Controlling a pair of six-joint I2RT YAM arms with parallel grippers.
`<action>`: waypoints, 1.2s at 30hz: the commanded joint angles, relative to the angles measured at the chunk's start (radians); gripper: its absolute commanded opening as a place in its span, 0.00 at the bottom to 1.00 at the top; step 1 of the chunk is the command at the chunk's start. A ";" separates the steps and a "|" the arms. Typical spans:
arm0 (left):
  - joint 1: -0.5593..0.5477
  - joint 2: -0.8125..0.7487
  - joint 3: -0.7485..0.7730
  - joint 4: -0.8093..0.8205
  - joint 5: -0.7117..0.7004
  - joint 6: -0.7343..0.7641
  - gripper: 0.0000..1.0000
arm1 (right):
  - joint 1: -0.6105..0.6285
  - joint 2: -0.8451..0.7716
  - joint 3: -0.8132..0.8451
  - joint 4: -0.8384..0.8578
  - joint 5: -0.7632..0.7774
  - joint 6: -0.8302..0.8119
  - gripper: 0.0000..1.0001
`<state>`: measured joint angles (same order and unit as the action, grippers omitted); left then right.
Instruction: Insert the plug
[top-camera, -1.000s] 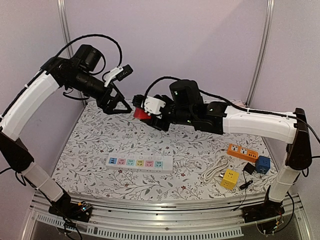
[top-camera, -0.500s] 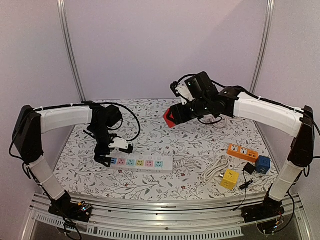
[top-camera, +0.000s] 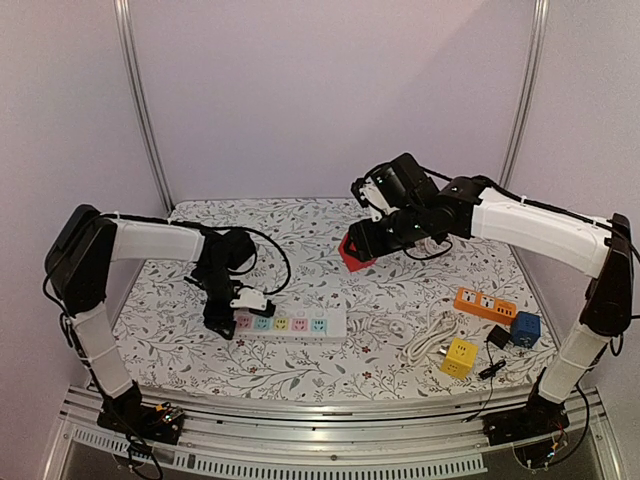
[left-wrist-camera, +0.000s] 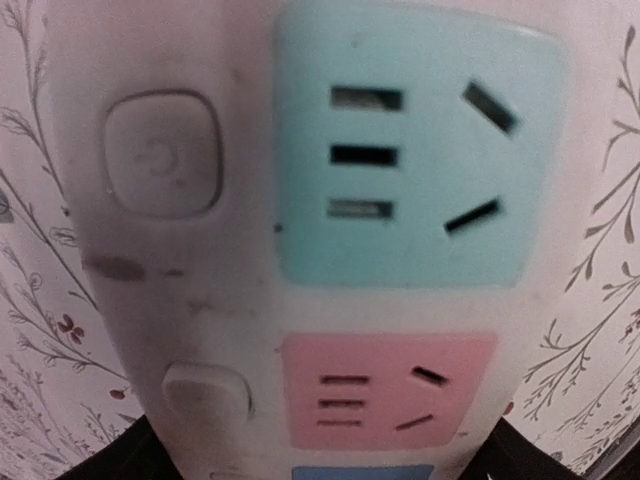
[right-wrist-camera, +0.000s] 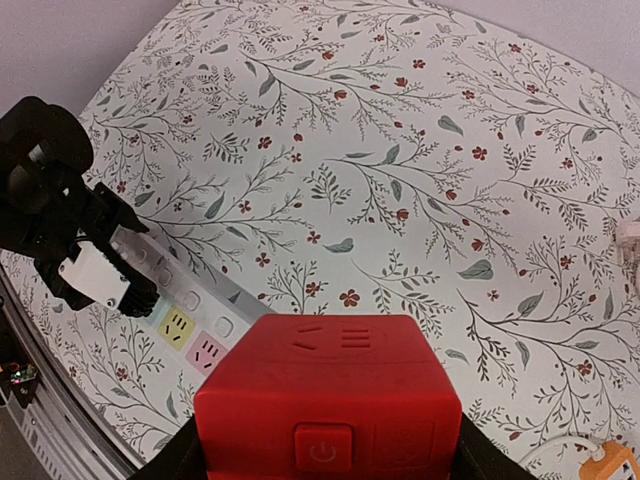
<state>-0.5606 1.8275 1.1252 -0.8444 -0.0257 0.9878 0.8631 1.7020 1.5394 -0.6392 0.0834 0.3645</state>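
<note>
While the right hand hung high over the flowery tabletop, its 2 fingers were squeezed on the red plastic cube plug, 1 finger on each flat side. In the right wrist view the cube showed a power button and some socket slots on its faces. Black fingers sat at both of its bottom corners. I could not see its metal pins.

The long white plastic power strip, with a row of pastel sockets, lay flat on the tabletop, well apart from the cube. The left hand was low at the left end of that strip. In the left wrist view the strip filled the picture, with a light blue socket and a pink socket very close. That hand was open, but I could not tell if it held the strip.

I think the cube was hard, smooth and light. It would not bend or squash, but its shiny sides could slip or twist when it was pushed into a socket. The 2 flat sides, near the middle, looked like the best place to hold. The strip looked light too, so it might slide unless something pressed it down.
</note>
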 joint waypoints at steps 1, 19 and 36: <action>-0.046 0.005 0.062 -0.089 0.068 -0.159 0.57 | -0.001 -0.053 0.017 -0.055 0.067 0.033 0.00; -0.243 -0.081 0.079 -0.236 0.259 -0.465 0.99 | 0.127 0.025 -0.033 -0.194 0.082 0.371 0.00; -0.023 -0.269 -0.015 -0.027 0.248 -0.614 0.99 | 0.291 0.185 -0.016 -0.243 0.089 0.586 0.00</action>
<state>-0.6029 1.5772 1.1507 -0.9588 0.2310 0.4377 1.1339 1.8370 1.5051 -0.8707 0.1658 0.8940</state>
